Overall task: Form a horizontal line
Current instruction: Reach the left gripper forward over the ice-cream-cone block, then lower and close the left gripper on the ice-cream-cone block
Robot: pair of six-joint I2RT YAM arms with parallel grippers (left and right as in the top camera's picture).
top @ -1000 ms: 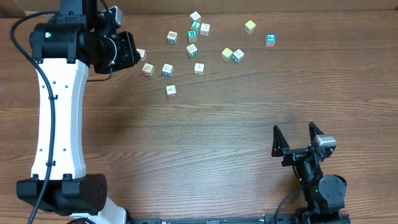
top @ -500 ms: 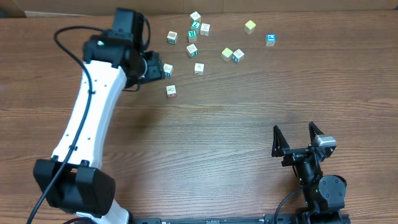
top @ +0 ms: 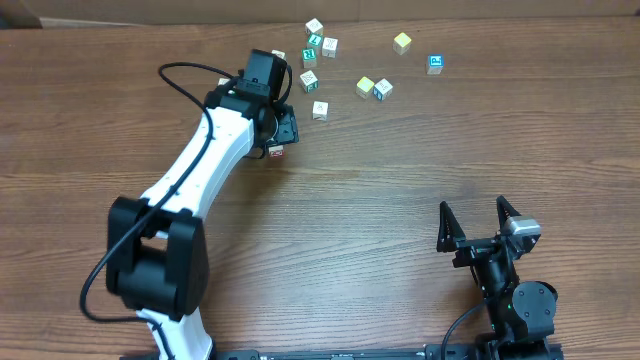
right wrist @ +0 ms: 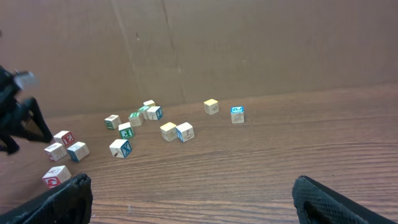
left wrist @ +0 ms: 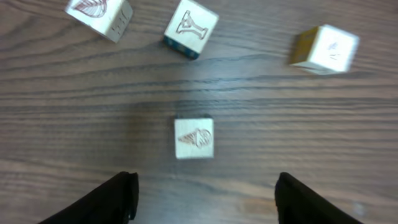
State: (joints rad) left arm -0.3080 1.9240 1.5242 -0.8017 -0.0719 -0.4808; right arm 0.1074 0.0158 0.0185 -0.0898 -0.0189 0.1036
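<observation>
Several cubes (top: 319,110): loose, spread over far side of table (top: 330,230); horiz. line not formed yet.
L gripper (left wrist: 205,183): fingers apart, nothing btwn them; ice-cream cube (left wrist: 194,138) just ahead, centred btwn tips.
R gripper (top: 475,213): fingers wide apart, empty, near edge, well apart from cubes.

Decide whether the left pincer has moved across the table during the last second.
Yes. The left pincer has swung rightwards in the overhead view, towards the unmoved blue-faced cube, and now sits beside the red-edged cube.
</observation>
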